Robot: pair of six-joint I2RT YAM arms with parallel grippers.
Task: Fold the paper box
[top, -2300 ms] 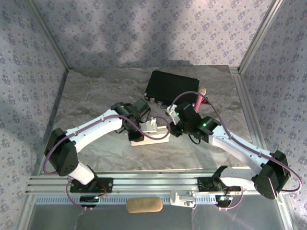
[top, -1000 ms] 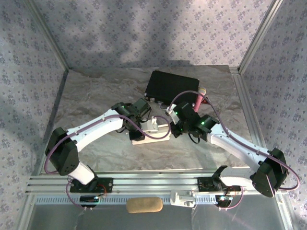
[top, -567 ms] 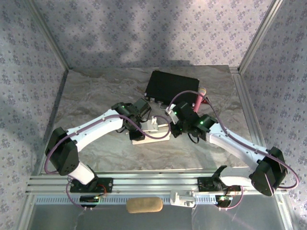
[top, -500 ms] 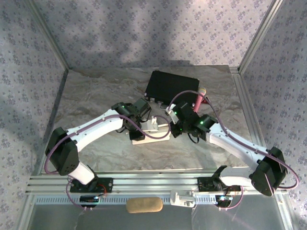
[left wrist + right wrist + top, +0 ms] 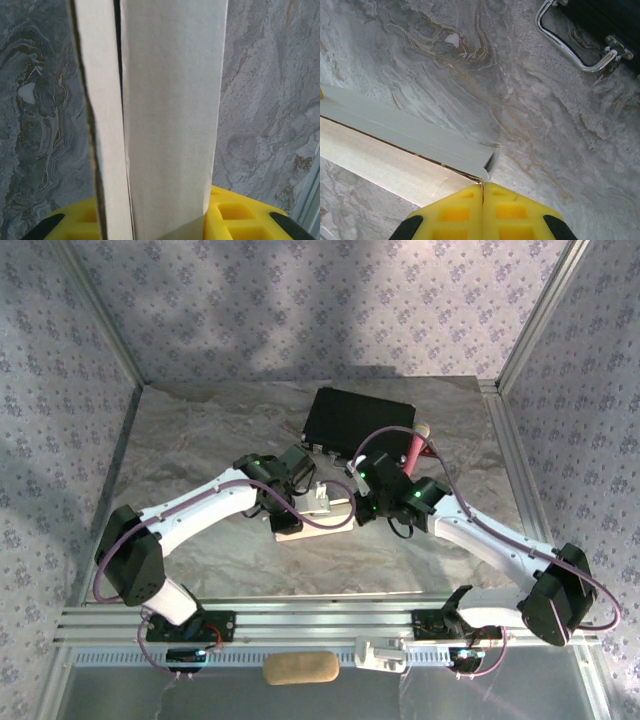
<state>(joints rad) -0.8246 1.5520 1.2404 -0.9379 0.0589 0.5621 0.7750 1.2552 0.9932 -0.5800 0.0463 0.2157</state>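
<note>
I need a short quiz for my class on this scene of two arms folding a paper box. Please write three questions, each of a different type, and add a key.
1. True or false: the black case lies farther from the arm bases than the paper box.
2. The right pincer is: A) wide open in the air; B) shut on the paper box's corner; C) clamped on the black case.
3. Fill in: the metal handle in the right wrist view belongs to the ____.
Key: 1 true; 2 B; 3 black case.
</note>
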